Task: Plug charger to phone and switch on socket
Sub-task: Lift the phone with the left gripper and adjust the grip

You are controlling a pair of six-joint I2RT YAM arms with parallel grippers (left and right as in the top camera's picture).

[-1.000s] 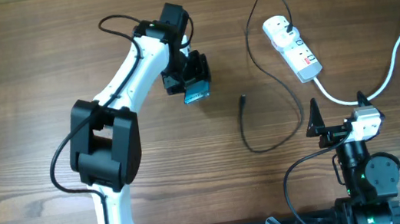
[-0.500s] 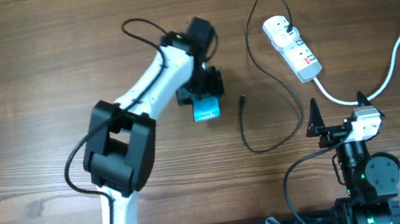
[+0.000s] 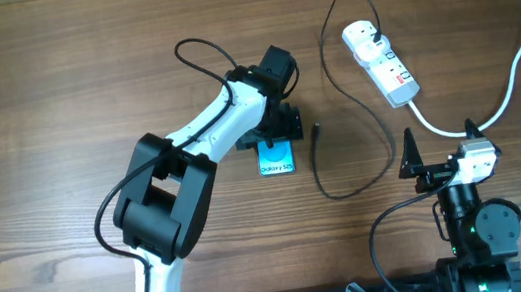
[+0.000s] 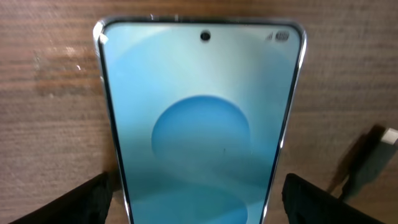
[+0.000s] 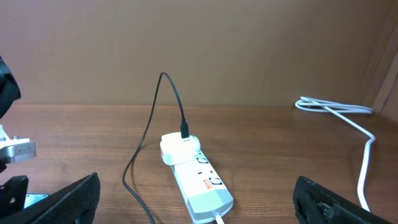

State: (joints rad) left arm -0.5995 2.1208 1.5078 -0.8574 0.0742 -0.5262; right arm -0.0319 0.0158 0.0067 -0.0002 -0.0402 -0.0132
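At mid-tabletop [image 3: 32, 95] the phone [image 3: 276, 157] lies flat, with the left gripper [image 3: 274, 129] spread astride its middle, not clamping it. The charger [image 3: 316, 132] tip lies just beside the phone. The right gripper [image 3: 440, 146], its 2 fingers wide apart, should pinch the cable close behind that tip.

Dark brown wooden table [image 3: 19, 77] across the whole overhead view, with fine grain running left to right and paler streaks at the near left. Matte finish; close up, tight horizontal lines and a faint pale sheen toward the far left. Beyond the far edge of the table, a plain brown wall [image 5: 186, 43], flat and unmarked, a little lighter than the tabletop. At the far right, a narrow paler panel [image 5: 390, 50] set against it along a slanted seam. Soft, even light, with only weak shadows on the wood
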